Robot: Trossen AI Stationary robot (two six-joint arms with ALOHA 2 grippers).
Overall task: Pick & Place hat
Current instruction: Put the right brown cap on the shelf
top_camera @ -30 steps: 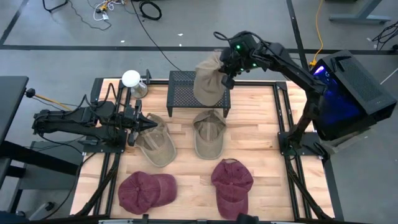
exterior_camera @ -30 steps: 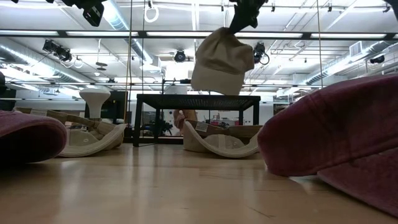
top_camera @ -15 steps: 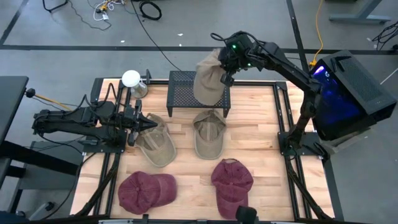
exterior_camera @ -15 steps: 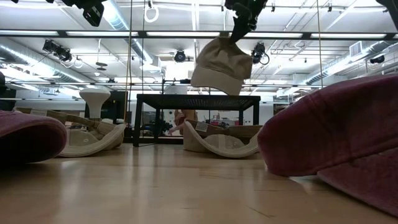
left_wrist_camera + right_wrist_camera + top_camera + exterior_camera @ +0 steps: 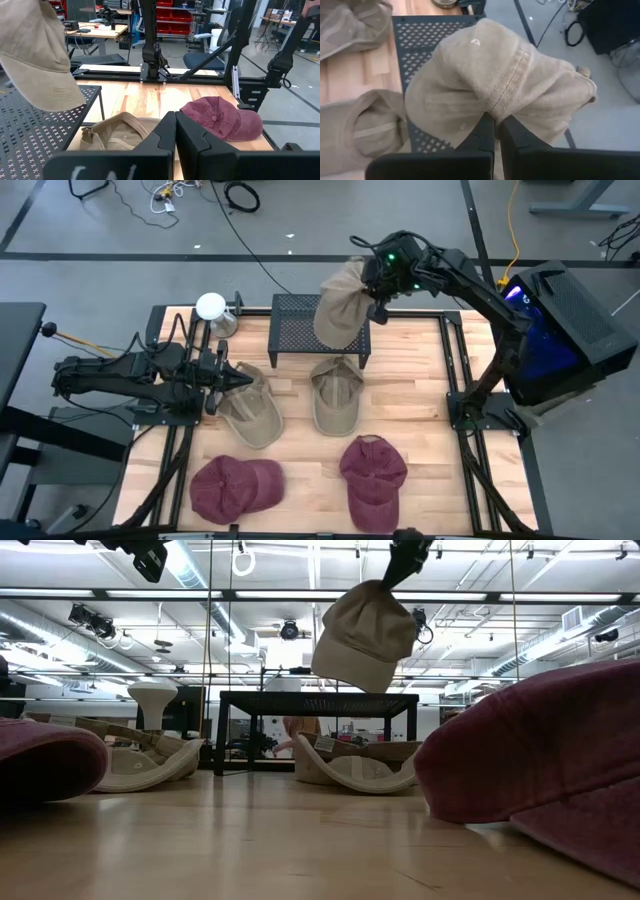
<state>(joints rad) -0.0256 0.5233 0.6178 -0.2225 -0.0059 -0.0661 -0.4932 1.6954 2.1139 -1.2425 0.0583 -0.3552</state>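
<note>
A tan hat (image 5: 338,308) is held pinched in the closed right pincer (image 5: 377,300), hanging just below it above the black mesh rack (image 5: 296,320); it is lifted but not yet placed.

Right gripper (image 5: 372,292) holds tan hat (image 5: 338,305) over rack (image 5: 300,330)

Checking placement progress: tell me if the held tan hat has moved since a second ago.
Yes. The tan hat swung slightly right over the black rack.
</note>
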